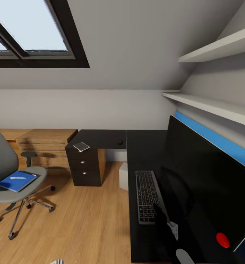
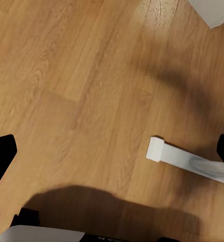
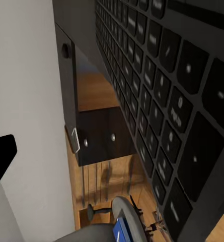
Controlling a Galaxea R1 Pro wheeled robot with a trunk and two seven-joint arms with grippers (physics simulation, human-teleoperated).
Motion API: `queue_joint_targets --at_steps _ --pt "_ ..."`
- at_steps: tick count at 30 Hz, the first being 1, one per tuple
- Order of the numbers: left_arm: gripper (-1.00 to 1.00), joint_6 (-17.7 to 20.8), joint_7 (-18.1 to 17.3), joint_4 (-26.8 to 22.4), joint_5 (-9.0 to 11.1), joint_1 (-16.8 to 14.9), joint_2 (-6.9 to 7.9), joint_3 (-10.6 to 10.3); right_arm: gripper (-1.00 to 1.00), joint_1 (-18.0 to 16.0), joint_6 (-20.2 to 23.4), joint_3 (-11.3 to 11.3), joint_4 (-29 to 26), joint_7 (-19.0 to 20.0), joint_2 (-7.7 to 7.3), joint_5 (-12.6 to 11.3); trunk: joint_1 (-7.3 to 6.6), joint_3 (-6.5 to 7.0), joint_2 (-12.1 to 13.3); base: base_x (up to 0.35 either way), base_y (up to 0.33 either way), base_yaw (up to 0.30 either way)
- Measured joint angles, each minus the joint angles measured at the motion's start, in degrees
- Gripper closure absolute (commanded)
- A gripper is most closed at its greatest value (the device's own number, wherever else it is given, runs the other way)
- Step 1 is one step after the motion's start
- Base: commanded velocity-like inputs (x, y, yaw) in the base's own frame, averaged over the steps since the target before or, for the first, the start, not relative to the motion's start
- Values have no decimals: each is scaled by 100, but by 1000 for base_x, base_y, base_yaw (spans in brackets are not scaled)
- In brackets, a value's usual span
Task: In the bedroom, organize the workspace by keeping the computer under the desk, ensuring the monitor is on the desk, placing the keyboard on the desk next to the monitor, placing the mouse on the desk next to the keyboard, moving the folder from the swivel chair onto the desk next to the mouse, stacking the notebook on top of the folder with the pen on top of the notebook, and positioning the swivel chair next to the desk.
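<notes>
The black L-shaped desk (image 1: 100,137) carries the wide black monitor (image 1: 210,183) and the red mouse at the right. The slim keyboard (image 1: 147,196) lies flat in front of the monitor. My right gripper (image 1: 160,214) hovers at the keyboard's near end, and one black finger (image 3: 1,159) stands wide beside the keys (image 3: 157,101). A small dark object (image 1: 120,142) sits on the far wing. A thin grey notebook (image 1: 81,146) lies above the drawers. The swivel chair (image 1: 12,194) holds the blue folder (image 1: 18,180) with the pen (image 1: 18,178) on it. The white computer (image 1: 123,176) stands under the desk. My left gripper (image 2: 117,146) is open over bare floor.
A light wooden dresser (image 1: 45,141) lines the back wall behind the chair. White shelves (image 1: 210,104) jut out above the monitor, under a sloped ceiling with a skylight (image 1: 30,29). Wooden floor (image 1: 82,220) lies open between chair and desk. A white post (image 2: 187,161) rises beneath my left gripper.
</notes>
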Motion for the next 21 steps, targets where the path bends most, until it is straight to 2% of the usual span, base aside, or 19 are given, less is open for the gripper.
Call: queue_joint_targets --at_steps 4,14,21 --pt "-100 1 -1 1 0 1 0 1 -100 0 0 0 -1 0 0 0 0 0 0 -78 -131 0" --pt "-100 4 -10 0 0 1 0 1 -100 0 0 0 0 0 0 0 0 0 0 -18 -13 0" --pt "-100 5 -8 0 0 1 0 1 -100 0 0 0 4 0 1 0 3 0 0 -267 0 0"
